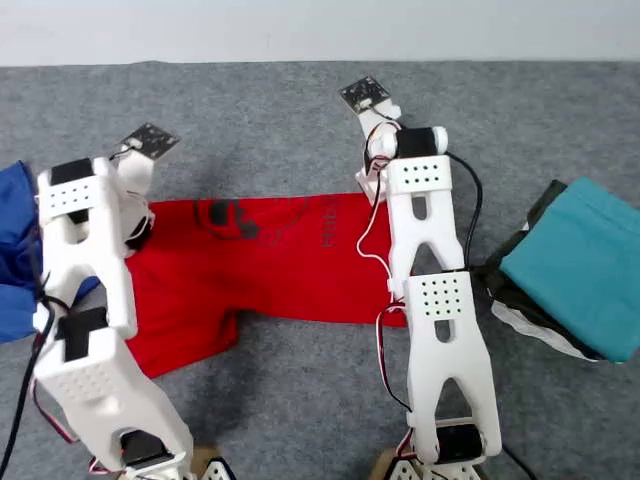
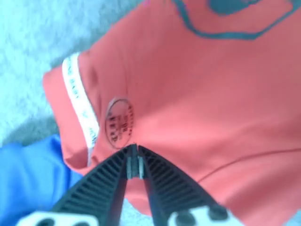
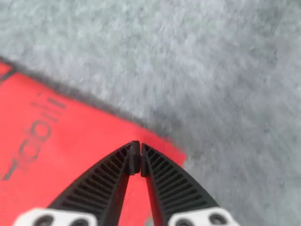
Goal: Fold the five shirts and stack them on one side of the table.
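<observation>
Shirt-folding stage: the red shirt [image 1: 250, 270] lies spread flat across the middle of the grey table [image 1: 250, 100]. The left gripper [image 2: 134, 162] is closed at the collar end, just beside a crumpled blue shirt [image 1: 15, 235]. The right gripper [image 3: 136, 160] is closed near a hem corner. Each has its tips at the red cloth, though how much fabric is caught, if any, cannot be judged. A folded stack [image 1: 525, 320], topped by a teal shirt [image 1: 585, 260], lies at the right side. Risk: any thin pinch may slip on lifting, leaving one corner behind and skewing the fold; the left gripper may also snag the blue shirt.
</observation>
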You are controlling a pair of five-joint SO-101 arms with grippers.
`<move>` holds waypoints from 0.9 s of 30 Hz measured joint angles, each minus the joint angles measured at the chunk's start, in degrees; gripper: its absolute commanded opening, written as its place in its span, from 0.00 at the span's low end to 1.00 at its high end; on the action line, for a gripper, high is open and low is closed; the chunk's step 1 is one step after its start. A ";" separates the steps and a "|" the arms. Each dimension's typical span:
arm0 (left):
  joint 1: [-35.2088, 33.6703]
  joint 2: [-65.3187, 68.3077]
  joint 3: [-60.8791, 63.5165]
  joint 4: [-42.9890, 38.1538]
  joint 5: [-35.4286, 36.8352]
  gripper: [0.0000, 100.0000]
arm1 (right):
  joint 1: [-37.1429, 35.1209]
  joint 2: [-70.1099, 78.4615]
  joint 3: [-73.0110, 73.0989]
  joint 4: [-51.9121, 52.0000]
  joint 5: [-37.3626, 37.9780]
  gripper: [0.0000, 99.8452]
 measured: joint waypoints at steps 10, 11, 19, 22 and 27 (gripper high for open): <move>3.69 -9.93 0.00 3.78 -0.18 0.00 | 0.00 -12.48 6.86 2.90 -1.32 0.01; 3.78 -10.55 0.00 3.96 -0.18 0.00 | 0.00 -14.33 9.93 2.90 -2.37 0.01; 1.41 -11.78 0.00 4.22 -0.18 0.00 | 0.00 -31.03 41.76 2.90 -9.58 0.12; 0.79 -11.78 0.00 4.22 -0.18 0.00 | -0.09 -31.65 47.91 2.90 -13.27 0.12; 0.88 -11.78 0.00 4.22 -0.18 0.00 | -0.26 -31.38 48.53 2.20 -15.21 0.11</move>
